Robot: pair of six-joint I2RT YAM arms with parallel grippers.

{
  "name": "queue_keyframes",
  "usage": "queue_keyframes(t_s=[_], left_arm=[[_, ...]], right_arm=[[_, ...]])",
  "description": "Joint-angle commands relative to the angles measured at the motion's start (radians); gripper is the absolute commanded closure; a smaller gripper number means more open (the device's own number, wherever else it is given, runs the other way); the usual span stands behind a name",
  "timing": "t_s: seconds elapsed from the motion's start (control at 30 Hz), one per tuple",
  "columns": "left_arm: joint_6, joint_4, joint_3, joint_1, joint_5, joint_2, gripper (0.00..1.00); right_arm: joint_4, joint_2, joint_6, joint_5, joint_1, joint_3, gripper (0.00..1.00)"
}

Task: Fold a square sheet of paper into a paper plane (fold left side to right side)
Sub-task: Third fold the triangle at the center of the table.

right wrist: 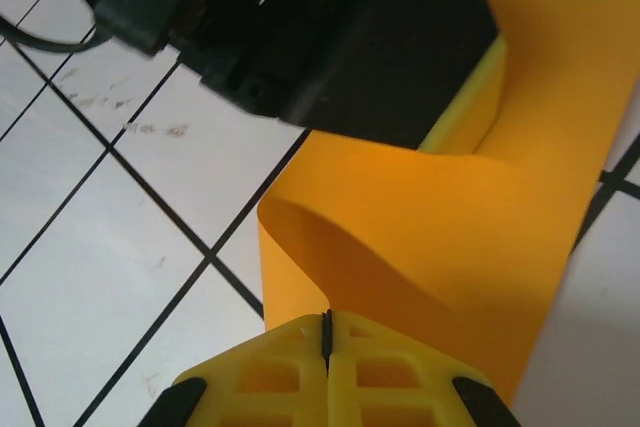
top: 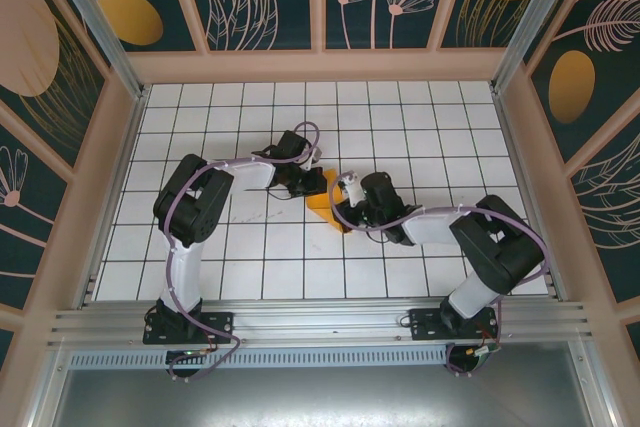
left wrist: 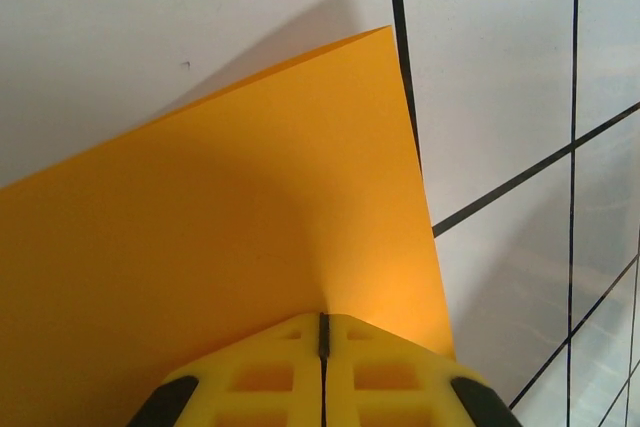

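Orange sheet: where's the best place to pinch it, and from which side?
Take the orange sheet at its raised, curled flap, not the flat part. The flap bows up off the table, leaving room for fingers on both faces. Come in low and edge-on from the right arm's side, where the right gripper is shut on it.

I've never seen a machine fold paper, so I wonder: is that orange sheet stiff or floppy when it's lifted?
Probably floppy: the orange sheet bows in a soft loop rather than staying flat. Likely very light, since its raised corner stands clear of the table, casting a shadow. If pushed, it may simply slide on that smooth surface.
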Motion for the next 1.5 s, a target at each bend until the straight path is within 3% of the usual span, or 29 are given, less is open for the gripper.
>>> queue_keyframes(t_s=[0.0, 1.47], left_arm=[[0.025, -0.051, 0.008, -0.013, -0.042, 0.045, 0.92], [0.023, -0.051, 0.012, -0.017, -0.048, 0.045, 0.93]], right_arm=[[-0.039, 0.026, 0.009, -0.03, -0.013, 0.052, 1.0], [-0.121, 0.157, 0.039, 0.052, -0.049, 0.152, 1.0]])
